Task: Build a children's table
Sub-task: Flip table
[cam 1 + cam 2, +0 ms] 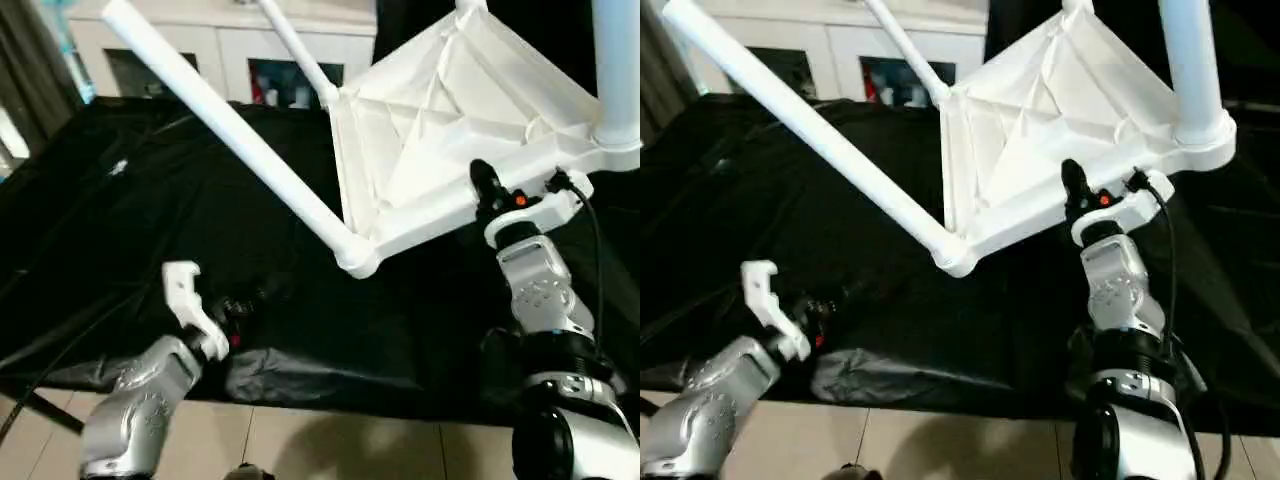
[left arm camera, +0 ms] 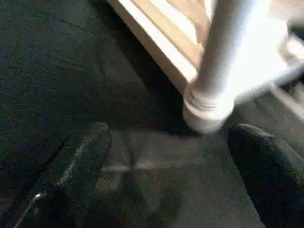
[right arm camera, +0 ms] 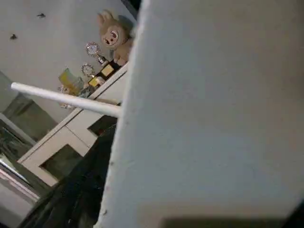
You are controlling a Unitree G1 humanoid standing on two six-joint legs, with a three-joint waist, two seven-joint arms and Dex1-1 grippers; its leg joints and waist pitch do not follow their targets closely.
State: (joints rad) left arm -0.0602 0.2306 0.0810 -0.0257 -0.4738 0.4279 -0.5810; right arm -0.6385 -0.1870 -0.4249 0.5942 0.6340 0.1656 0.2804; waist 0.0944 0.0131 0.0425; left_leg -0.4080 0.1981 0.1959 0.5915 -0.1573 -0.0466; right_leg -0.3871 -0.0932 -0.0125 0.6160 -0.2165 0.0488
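The white tabletop [image 1: 450, 120] stands tilted on edge with its ribbed underside toward me. One long leg [image 1: 230, 125] runs from its lowest corner socket [image 1: 357, 256] up to the far left. A second leg [image 1: 298, 48] slants behind it, and a third [image 1: 616, 70] rises at the right. My right gripper [image 1: 497, 203] is shut on the tabletop's lower rim, one black finger [image 1: 485, 184] lying over the edge. Low on the black cloth, my left gripper [image 2: 171, 166] is open and holds nothing, a short way from the corner socket [image 2: 206, 111].
A black cloth [image 1: 150, 220] covers the work surface, and its front edge drops to a tiled floor [image 1: 330, 440]. A white cabinet with glass doors [image 1: 230, 55] stands at the back, with a plush toy [image 3: 114, 35] and small items on top.
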